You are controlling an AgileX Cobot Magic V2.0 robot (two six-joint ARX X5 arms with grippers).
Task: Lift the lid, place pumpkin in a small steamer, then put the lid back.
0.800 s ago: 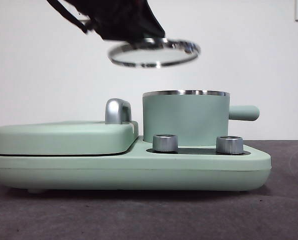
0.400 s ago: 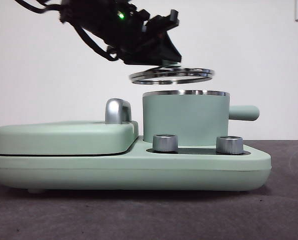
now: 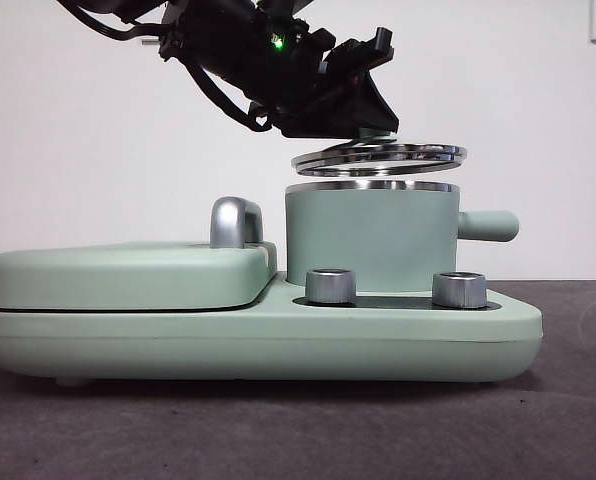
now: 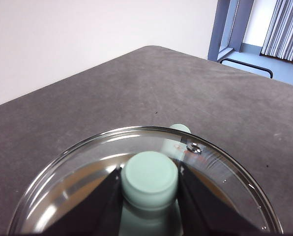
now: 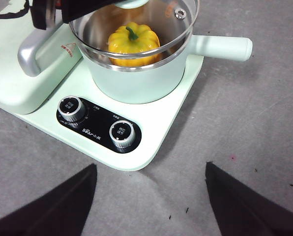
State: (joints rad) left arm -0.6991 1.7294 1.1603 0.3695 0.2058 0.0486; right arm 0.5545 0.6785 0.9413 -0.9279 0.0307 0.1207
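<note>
Closing stage of the task, judged from present positions: pumpkin loaded, lid not yet seated.

Item 1. Round clear glass lid with steel rim and mint-green knob [image 3: 380, 158]: held just above the pot's rim, slightly tilted, apart from it. Left gripper [image 4: 149, 189]: black jaws clamped on the knob from both sides.

Item 2. Mint-green cylindrical small steamer with steel rim and stubby side handle [image 3: 370, 238]: standing on the right end of the wide mint-green appliance base [image 3: 258, 340], behind two silver knobs [image 5: 122, 134]. Contents: one glossy yellow-orange ribbed pumpkin with green stem [image 5: 133, 42], upright on the pot's floor, seen through the lid.

Item 3. Flat mint-green griddle cover [image 3: 128, 275]: on the base's left part, shut; contents cannot be told.

Item 4. Right gripper [image 5: 149, 196]: jaws spread wide, holding nothing, hovering over the grey table near the base's knob-side edge.

Remaining: lower lid level onto rim, release.
</note>
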